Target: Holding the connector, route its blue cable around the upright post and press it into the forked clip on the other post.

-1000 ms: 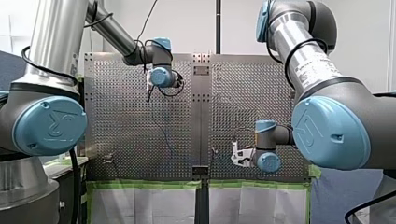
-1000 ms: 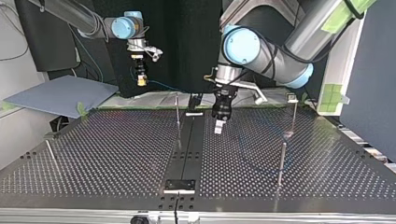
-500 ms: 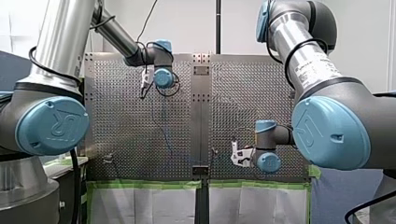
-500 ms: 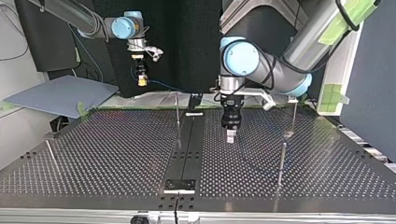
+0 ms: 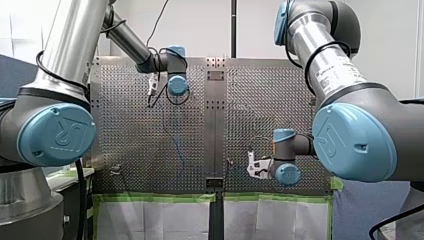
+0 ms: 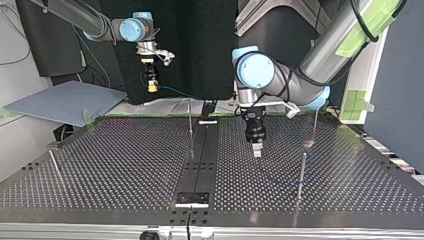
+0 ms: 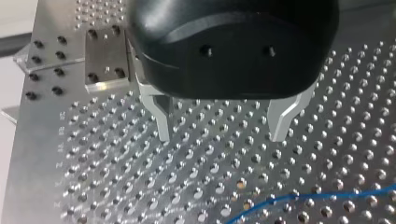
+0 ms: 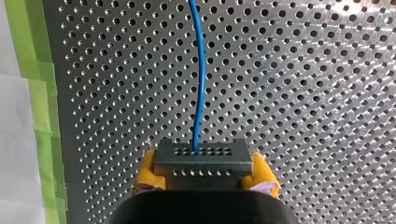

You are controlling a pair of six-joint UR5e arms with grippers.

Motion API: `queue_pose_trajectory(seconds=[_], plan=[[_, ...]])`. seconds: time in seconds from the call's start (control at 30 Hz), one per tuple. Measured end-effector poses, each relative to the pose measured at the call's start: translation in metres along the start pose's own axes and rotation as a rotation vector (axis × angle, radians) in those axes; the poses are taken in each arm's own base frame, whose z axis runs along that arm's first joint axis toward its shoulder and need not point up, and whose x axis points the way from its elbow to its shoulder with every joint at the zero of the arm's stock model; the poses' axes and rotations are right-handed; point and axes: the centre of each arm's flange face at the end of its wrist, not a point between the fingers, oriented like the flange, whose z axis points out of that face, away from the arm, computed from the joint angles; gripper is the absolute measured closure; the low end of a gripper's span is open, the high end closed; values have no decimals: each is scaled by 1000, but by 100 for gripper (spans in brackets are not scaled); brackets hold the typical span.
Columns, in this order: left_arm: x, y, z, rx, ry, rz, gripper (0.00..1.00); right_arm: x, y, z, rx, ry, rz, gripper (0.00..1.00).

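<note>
My right gripper (image 8: 204, 173) has yellow pads and is shut on a dark connector (image 8: 203, 157). The blue cable (image 8: 201, 84) runs from the connector straight ahead over the perforated plate. In the top view this gripper (image 6: 150, 86) hangs high above the table's far edge at the left. My left gripper (image 7: 222, 133) is open, its metal fingers (image 7: 163, 122) wide apart just above the plate with nothing between them. A loop of the blue cable (image 7: 303, 198) lies ahead of it. In the top view it (image 6: 256, 148) hovers right of the centre strip, between two upright posts (image 6: 190, 119) (image 6: 301, 172).
A third post (image 6: 314, 124) with a small head stands at the top view's far right, and a leaning pin (image 6: 55, 165) at its left. A grey sheet (image 6: 65, 102) lies beyond the table's left corner. Green tape (image 8: 35, 70) lines the plate's edge.
My left gripper has swung in the top view from near the centre strip to the right and toward the camera, staying open. My right arm holds still with the connector.
</note>
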Motion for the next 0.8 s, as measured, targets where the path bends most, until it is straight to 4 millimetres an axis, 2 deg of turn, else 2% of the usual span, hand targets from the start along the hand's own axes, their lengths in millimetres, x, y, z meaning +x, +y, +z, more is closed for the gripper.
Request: queue_pose_trajectory(seconds=[0.27,0.47,0.8], plan=[[-4,-5,3,15,1,2,0,0,0,0,0,-1,0,100],[6,-18,10,41,32,33,0,0,0,0,1,-3,0,100],[-3,-13,27,2,40,28,0,0,0,0,2,-1,0,100]])
